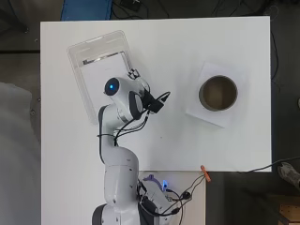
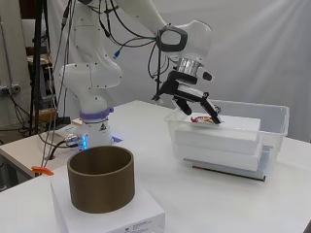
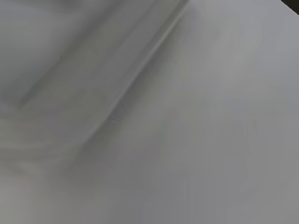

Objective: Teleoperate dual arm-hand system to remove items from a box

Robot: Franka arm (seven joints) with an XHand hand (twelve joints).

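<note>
- The white robot arm [image 2: 92, 73] reached over a clear plastic box [image 2: 274, 119] that sat on the white table [image 1: 187, 150], near the table's far-left corner as the overhead camera saw it.
- The black and white hand [image 2: 192, 99] hung above the near end of the box, fingers angled downward, with a small red and white item [image 2: 201, 119] between their open tips.
- The item lay on top of the white blocks [image 2: 218, 141] stacked inside the box.
- In the overhead view the arm's own wrist covered most of the hand [image 1: 136, 75], and the item did not show there.
- A brown cylindrical container [image 1: 218, 93], open at the top, stood on a flat white box [image 1: 218, 119] toward the table's right edge, well apart from the clear plastic box.
- A small orange object [image 1: 206, 173] lay at the table's near edge, beside dark cables.
- The arm's base, with a blue light glowing on it, stood at the near edge of the table.
- The wrist camera recorded only a pale grey surface with soft folds or ridges, too indistinct to identify.
</note>
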